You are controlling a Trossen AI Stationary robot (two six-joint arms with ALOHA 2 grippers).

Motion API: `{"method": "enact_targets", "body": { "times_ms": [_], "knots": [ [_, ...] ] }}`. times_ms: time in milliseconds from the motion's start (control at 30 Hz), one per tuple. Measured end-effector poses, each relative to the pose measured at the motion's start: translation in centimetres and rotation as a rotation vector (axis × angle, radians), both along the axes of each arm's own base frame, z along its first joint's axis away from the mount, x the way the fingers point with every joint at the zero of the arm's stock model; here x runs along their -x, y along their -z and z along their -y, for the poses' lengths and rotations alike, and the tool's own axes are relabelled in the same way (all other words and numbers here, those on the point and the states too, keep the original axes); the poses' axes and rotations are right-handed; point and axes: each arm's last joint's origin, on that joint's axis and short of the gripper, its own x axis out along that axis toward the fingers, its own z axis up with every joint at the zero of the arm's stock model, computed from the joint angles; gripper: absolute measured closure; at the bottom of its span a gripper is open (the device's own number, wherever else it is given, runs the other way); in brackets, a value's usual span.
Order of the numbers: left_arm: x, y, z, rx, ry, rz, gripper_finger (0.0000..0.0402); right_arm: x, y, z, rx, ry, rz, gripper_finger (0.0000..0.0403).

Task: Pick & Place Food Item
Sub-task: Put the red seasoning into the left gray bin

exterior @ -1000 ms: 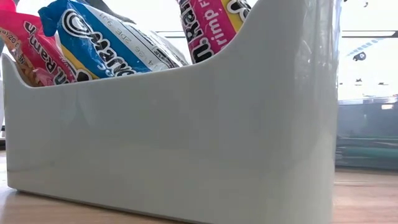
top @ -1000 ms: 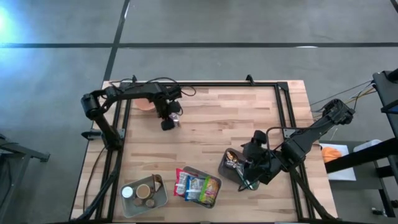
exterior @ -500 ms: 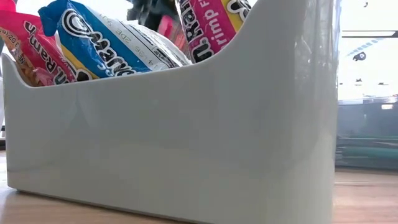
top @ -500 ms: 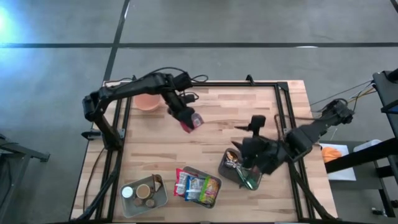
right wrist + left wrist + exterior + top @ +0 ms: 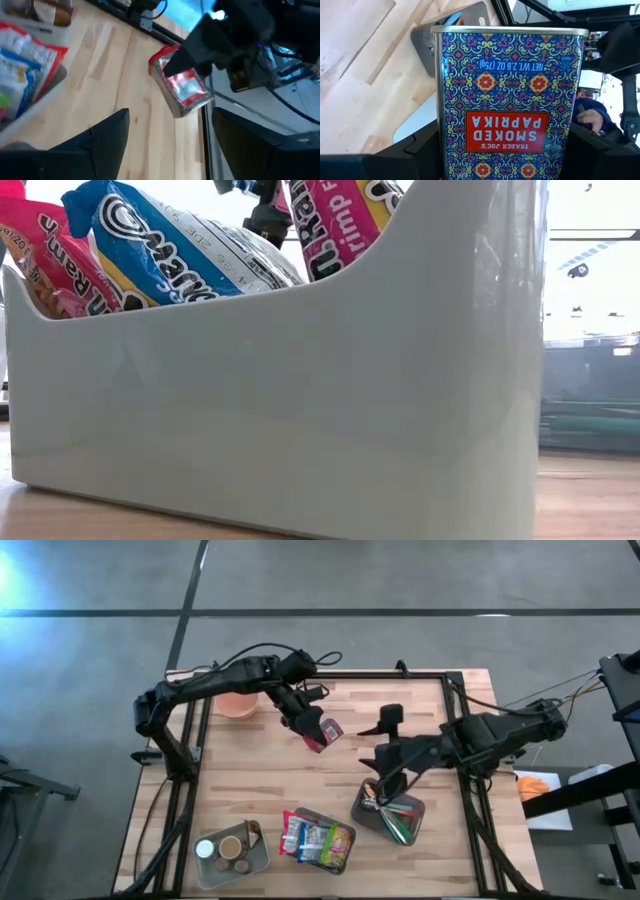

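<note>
A patterned tin of smoked paprika (image 5: pixel 322 731) is hanging above the wooden surface (image 5: pixel 340 770), upper centre of the overhead frame, with the left end effector (image 5: pixel 312 726) clamping it between its fingers at the sides. The right end effector (image 5: pixel 381 752) is hovering mid-right with its fingers spread and nothing between them, above a grey bin of utensils (image 5: pixel 388 815). This looks like the carrying step; next, the tin probably needs gripping by the right end effector before being released by the left.

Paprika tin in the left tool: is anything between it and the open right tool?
Nothing. In the high view only bare wooden table separates the paprika tin, held by the left tool, from the right tool; the right wrist view agrees.
</note>
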Motion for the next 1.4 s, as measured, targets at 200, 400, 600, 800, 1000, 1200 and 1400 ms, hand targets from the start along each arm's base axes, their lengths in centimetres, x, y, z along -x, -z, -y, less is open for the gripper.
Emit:
{"method": "enact_targets", "body": {
  "times_ms": [200, 400, 600, 800, 1000, 1200, 1400],
  "knots": [
    [0.0, 0.0, 0.0, 0.013, -0.002, -0.006, 0.0119, -1.7, 1.0, 0.8, 0.048, 0.01, -0.043, 0.0067],
    [-0.1, 0.1, 0.3, 0.033, -0.002, -0.021, 0.0119, -4.3, 2.7, 0.5, 0.205, -0.075, -0.125, 0.0011],
    [-0.3, 0.0, 1.4, 0.069, 0.057, -0.014, 0.0119, -6.0, 4.0, 0.3, 0.36, -0.083, -0.2, 0.0004],
    [-0.5, 0.1, 2.2, 0.061, 0.077, -0.017, 0.0119, -6.6, 3.2, 0.5, 0.35, -0.064, -0.163, 0.0003],
    [-0.5, 0.1, 2.3, 0.044, 0.053, -0.035, 0.0119, -6.7, 3.0, 0.7, 0.276, -0.122, -0.152, 0.0003],
    [-0.6, 0.2, 2.4, 0.031, 0.035, -0.045, 0.0119, -7.0, 3.4, 0.9, 0.284, -0.164, -0.175, 0.0003],
    [-0.5, 0.3, 2.4, 0.024, 0.04, -0.059, 0.0119, -7.1, 3.4, 1.0, 0.299, -0.186, -0.184, 0.0003]
  ]
}}
